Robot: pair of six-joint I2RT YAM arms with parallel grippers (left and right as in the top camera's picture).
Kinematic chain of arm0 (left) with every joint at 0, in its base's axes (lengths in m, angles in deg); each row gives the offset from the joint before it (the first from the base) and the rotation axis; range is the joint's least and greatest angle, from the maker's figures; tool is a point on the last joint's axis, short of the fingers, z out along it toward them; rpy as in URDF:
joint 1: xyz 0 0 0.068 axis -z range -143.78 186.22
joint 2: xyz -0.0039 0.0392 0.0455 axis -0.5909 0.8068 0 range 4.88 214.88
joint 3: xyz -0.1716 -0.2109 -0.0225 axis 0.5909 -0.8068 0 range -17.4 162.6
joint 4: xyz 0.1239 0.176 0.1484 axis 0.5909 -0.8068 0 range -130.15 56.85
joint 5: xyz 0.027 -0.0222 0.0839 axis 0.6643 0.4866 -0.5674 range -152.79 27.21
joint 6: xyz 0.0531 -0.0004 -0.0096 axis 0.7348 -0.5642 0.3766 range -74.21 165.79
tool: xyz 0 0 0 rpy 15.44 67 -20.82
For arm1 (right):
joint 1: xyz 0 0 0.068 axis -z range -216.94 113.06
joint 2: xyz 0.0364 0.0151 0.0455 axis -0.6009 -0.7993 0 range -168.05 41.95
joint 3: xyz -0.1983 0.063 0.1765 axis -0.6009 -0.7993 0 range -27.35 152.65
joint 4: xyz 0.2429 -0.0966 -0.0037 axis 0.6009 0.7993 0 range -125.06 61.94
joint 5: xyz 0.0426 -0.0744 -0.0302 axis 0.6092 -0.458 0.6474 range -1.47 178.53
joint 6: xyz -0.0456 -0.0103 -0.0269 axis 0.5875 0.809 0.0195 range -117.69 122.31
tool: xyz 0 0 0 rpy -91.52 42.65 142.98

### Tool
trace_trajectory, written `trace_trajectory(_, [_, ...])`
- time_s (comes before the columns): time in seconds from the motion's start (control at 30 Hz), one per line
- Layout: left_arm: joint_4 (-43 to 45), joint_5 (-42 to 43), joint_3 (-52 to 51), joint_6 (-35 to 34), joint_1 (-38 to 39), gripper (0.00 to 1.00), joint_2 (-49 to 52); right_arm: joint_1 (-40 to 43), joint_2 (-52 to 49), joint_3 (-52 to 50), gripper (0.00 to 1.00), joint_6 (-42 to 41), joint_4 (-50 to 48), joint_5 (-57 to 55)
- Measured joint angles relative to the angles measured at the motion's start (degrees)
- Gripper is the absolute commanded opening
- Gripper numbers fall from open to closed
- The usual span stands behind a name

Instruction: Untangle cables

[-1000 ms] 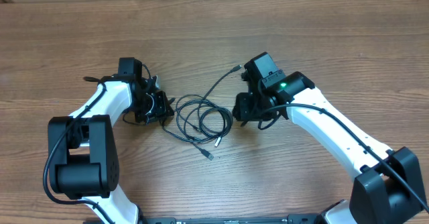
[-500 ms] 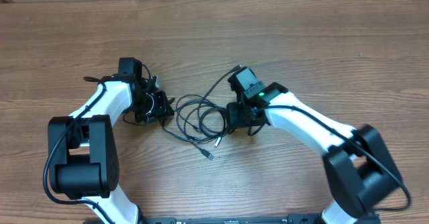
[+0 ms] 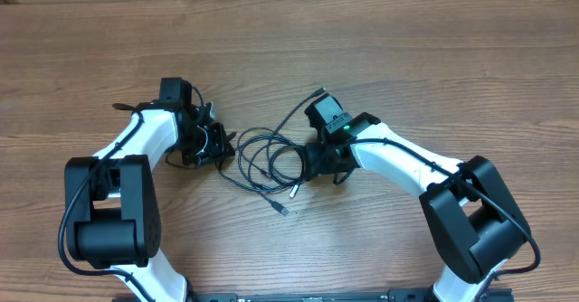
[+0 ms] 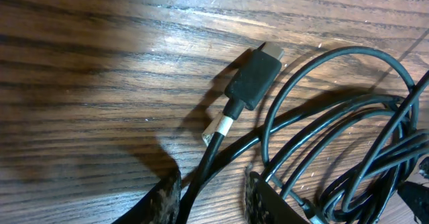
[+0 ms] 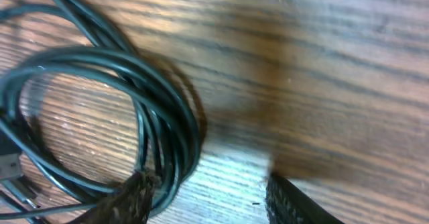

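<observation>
The cables (image 3: pixel 271 162) lie in a loose coil on the counter (image 3: pixel 434 58) in the middle of the overhead view. One tail runs to the upper right and plug ends trail at the lower middle. The left jaws sit at the coil's left edge. In the left wrist view they stand narrow, astride a single strand just below a plug (image 4: pixel 255 80). A gap shows on one side, so that strand may slip free when you pull. The right jaws stand fairly wide at the coil's right edge, holding nothing, and several strands lie bunched against one of the fingers (image 5: pixel 137 194). Close there and you will likely take the whole bundle. Any pull would then drag or tighten the coil rather than part it.
</observation>
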Motion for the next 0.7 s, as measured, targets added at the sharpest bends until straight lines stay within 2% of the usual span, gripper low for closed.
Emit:
trace_trajectory(0.1, [0.0, 0.0, 0.0, 0.0, 0.0, 0.33, 0.0, 0.0, 0.0, 0.0, 0.51, 0.7, -1.3, -0.5])
trace_trajectory(0.2, [0.0, 0.0, 0.0, 0.0, 0.0, 0.33, 0.0, 0.0, 0.0, 0.0, 0.45, 1.5, -2.3, -2.0])
trace_trajectory(0.43, [0.0, 0.0, 0.0, 0.0, 0.0, 0.32, 0.0, 0.0, 0.0, 0.0, 0.46, 4.4, -3.4, -4.5])
trace_trajectory(0.47, [0.0, 0.0, 0.0, 0.0, 0.0, 0.24, 0.0, 0.0, 0.0, 0.0, 0.46, 5.0, -3.5, -4.9])
trace_trajectory(0.5, [0.0, 0.0, 0.0, 0.0, 0.0, 0.04, 0.0, 0.0, 0.0, 0.0, 0.47, 5.5, -3.7, -5.1])
trace_trajectory(0.57, [-0.1, -1.0, -0.1, 0.2, 0.0, 0.04, 0.2, 0.0, 0.0, -0.1, 0.56, 6.7, -3.7, -5.4])
trace_trajectory(0.7, [-2.6, 0.1, 0.4, 2.6, 0.0, 0.09, 0.6, 0.0, 0.0, -0.2, 0.66, 7.9, -1.4, -5.1])
